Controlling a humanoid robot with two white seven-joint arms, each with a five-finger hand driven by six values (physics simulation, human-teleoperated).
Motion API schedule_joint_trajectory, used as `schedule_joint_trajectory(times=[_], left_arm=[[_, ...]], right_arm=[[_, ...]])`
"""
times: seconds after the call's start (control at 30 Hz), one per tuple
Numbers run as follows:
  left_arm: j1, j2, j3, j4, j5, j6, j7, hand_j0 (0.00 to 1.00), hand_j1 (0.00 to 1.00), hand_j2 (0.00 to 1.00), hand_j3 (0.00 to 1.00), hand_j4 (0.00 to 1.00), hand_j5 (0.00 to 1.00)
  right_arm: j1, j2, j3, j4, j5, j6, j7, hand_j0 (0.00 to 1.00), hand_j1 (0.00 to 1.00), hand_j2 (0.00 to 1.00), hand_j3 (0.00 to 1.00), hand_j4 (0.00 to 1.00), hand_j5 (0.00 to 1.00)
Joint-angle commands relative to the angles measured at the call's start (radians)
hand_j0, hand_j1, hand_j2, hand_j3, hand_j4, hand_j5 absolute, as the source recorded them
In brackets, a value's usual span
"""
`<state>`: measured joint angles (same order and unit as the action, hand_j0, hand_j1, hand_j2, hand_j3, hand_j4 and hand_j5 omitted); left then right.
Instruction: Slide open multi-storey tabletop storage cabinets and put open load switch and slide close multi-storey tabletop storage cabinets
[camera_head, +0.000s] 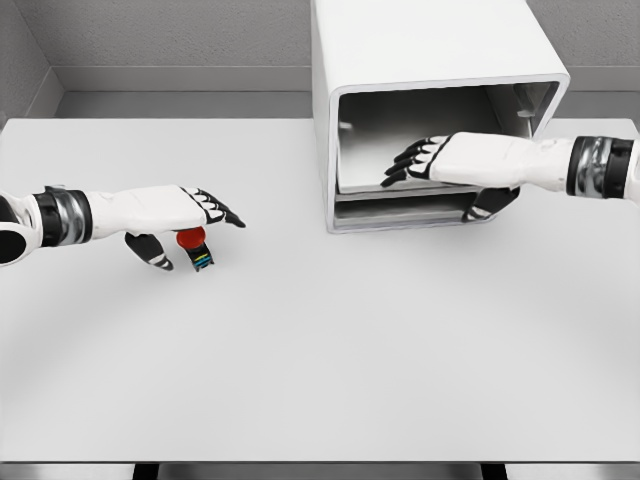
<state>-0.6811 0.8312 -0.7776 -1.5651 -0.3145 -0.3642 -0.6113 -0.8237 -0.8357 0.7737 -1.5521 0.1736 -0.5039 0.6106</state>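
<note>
Meanwhile, at the left of the frame, the left hand (185, 225) hovered over the switch (196, 249), a small red-topped part on the table (320, 350); its fingers were extended with the thumb curled beneath, gripping nothing clearly. At upper right, the right hand (440, 162) hovered at the cabinet (420, 60), fingers extended to the left in front of its opening.

My left hand (185, 215) covers the upper part of the load switch (197, 250); only its red knob and striped lower body show. My right hand (440, 160) hides part of the cabinet (420, 60) shelf edge. The cabinet top and both forearms are cut off by picture edges.
</note>
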Motion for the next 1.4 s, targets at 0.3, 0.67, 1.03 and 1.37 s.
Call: schedule_joint_trajectory(times=[0.3, 0.67, 1.03, 1.37], left_arm=[[0.006, 0.008, -0.002, 0.004, 0.011, 0.004, 0.000, 0.65, 0.65, 0.65, 0.65, 0.65, 0.65], [0.011, 0.009, -0.003, 0.008, 0.014, 0.033, 0.000, 0.46, 0.46, 0.46, 0.46, 0.46, 0.46], [0.000, 0.014, 0.000, -0.047, 0.043, 0.031, 0.000, 0.44, 0.44, 0.44, 0.44, 0.44, 0.44], [-0.055, 0.040, 0.008, -0.127, 0.083, 0.027, 0.000, 0.44, 0.44, 0.44, 0.44, 0.44, 0.44]], right_arm=[[0.008, -0.052, 0.025, -0.040, -0.075, -0.004, 0.000, 1.00, 1.00, 1.00, 1.00, 1.00, 1.00], [0.000, -0.049, 0.065, 0.035, -0.167, 0.180, 0.000, 1.00, 1.00, 1.00, 1.00, 1.00, 1.00], [0.000, -0.057, 0.081, -0.037, -0.157, 0.128, 0.000, 1.00, 1.00, 1.00, 1.00, 1.00, 1.00], [0.008, -0.108, 0.079, -0.054, -0.158, 0.007, 0.000, 1.00, 1.00, 1.00, 1.00, 1.00, 1.00]])
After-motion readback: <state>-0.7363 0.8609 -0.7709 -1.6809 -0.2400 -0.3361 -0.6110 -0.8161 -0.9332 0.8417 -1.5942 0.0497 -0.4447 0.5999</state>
